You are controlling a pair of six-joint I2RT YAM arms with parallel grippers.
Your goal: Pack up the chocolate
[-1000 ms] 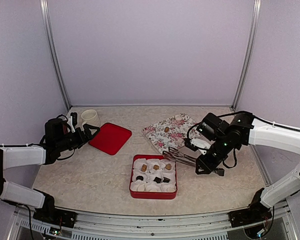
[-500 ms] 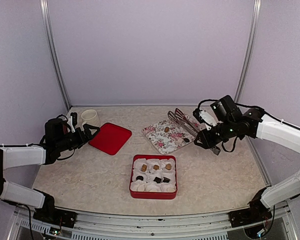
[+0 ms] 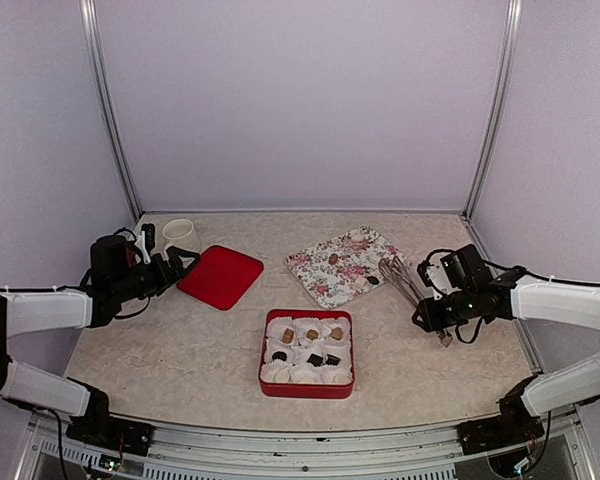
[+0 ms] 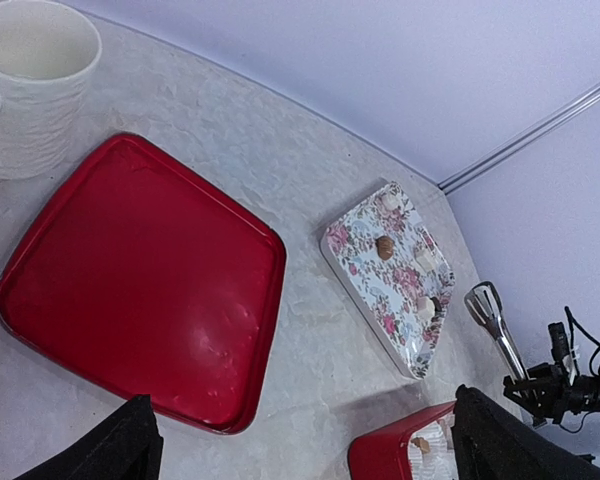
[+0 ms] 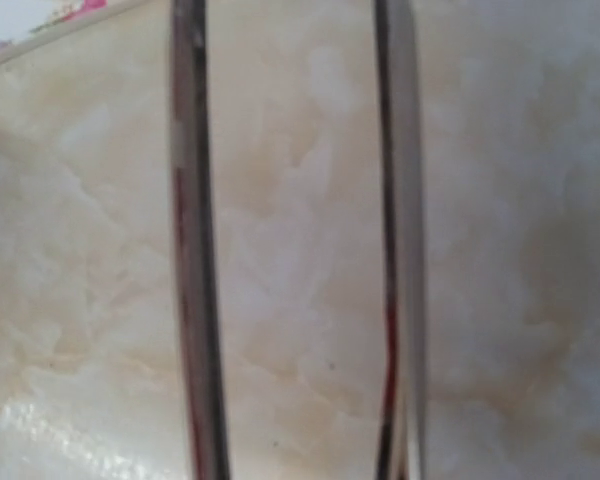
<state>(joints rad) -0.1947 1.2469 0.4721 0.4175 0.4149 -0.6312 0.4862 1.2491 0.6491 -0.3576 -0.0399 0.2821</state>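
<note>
The chocolate sits partly in white paper cups in the red box [image 3: 264, 372]: tan pieces [image 3: 312, 334] in the back row, dark pieces [image 3: 315, 359] in the middle row. A tan piece [image 3: 333, 258] and a dark piece [image 3: 372, 280] lie on the floral tray [image 3: 315, 270]. My right gripper [image 3: 428, 315] is shut on metal tongs [image 3: 400, 277], low over the table right of the tray. The tong arms [image 5: 192, 250] fill the right wrist view, spread apart. My left gripper [image 3: 176, 263] is open and empty at the red lid [image 3: 220, 276].
A white mug [image 3: 180, 235] stands at the back left, behind the lid. In the left wrist view I see the mug [image 4: 30, 80], the lid [image 4: 130, 290], the floral tray [image 4: 405, 300], the tongs [image 4: 495, 325] and a corner of the red box [image 4: 390, 458].
My right gripper carried the tongs from beside the red box up over the floral tray, then down to the table right of the tray. The left arm has not moved.
</note>
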